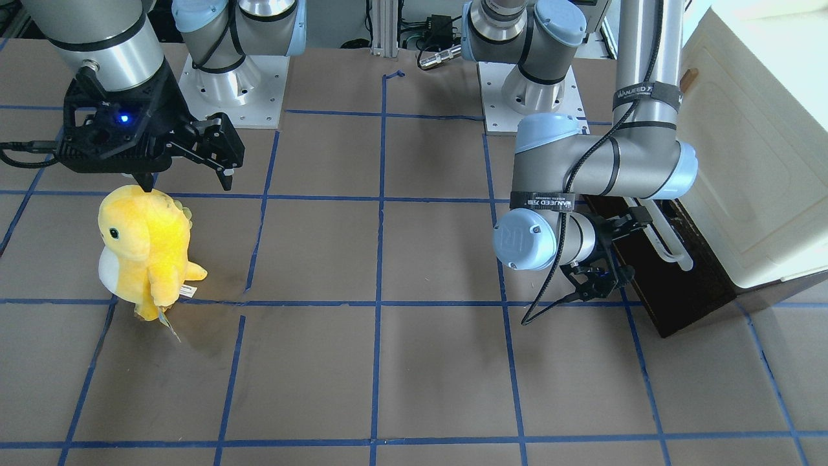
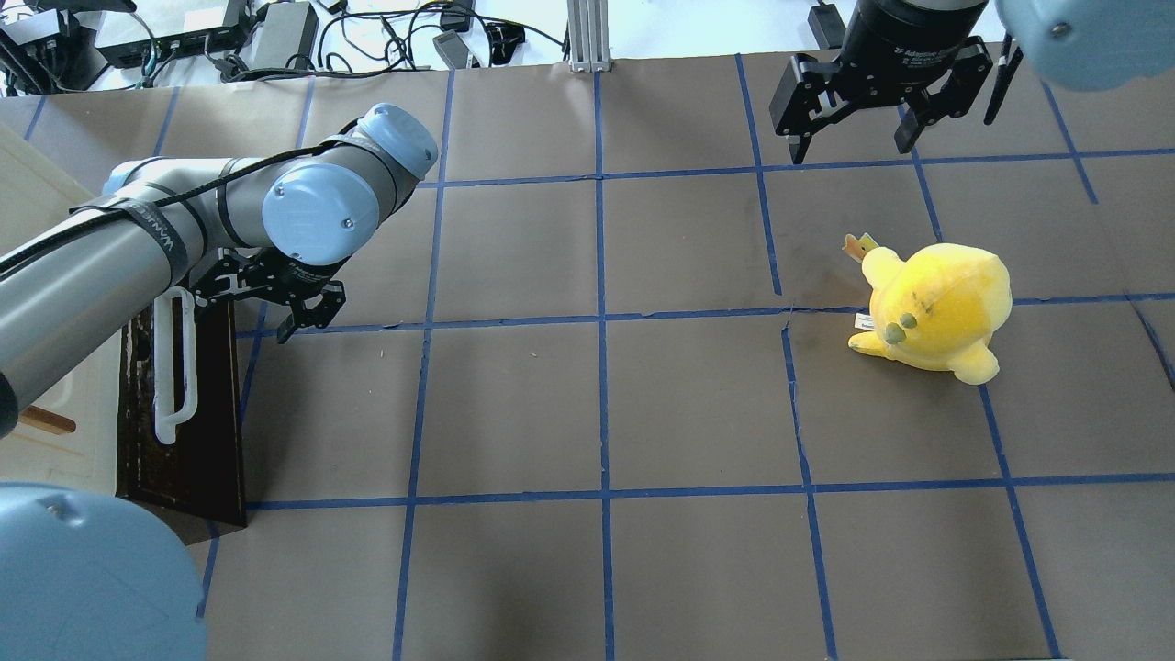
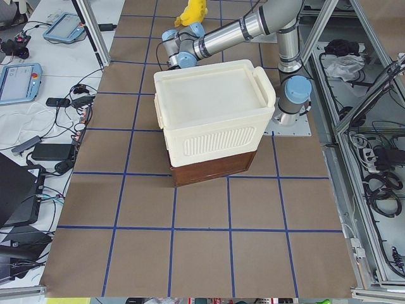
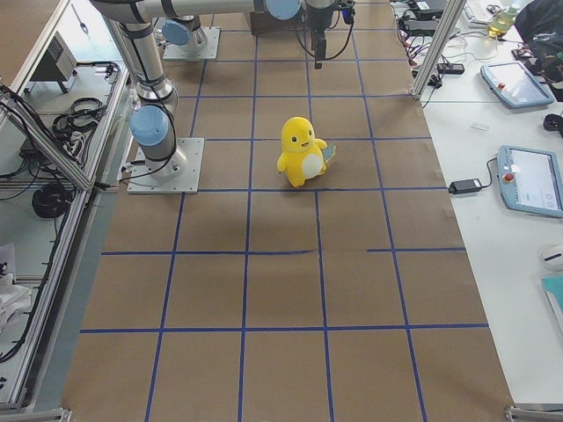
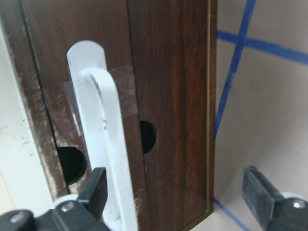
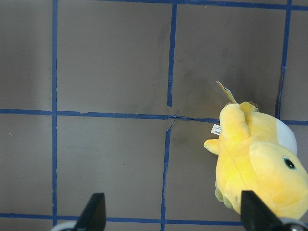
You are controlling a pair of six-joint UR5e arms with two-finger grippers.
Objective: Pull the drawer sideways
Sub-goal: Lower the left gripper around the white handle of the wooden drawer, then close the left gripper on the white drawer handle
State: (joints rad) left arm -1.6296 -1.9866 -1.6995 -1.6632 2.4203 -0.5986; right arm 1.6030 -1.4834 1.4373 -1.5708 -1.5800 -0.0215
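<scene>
The dark brown drawer (image 2: 197, 431) sits under a cream cabinet at the table's left end, its white bar handle (image 2: 173, 367) on the front. It also shows in the front-facing view (image 1: 686, 285) and the left side view (image 3: 212, 168). My left gripper (image 2: 262, 298) is open at the handle's far end. In the left wrist view (image 5: 175, 192) one finger (image 5: 96, 185) is beside the handle (image 5: 103, 120), the other (image 5: 257, 185) past the drawer's lower edge, and the handle lies between the jaws. My right gripper (image 2: 854, 138) is open and empty over the far right of the table.
The cream cabinet (image 1: 744, 162) with a small brown handle (image 2: 46, 422) stands over the drawer. A yellow plush toy (image 2: 936, 308) stands on the right half, below my right gripper (image 1: 187, 178). The arm bases (image 1: 233, 84) are at the robot's edge.
</scene>
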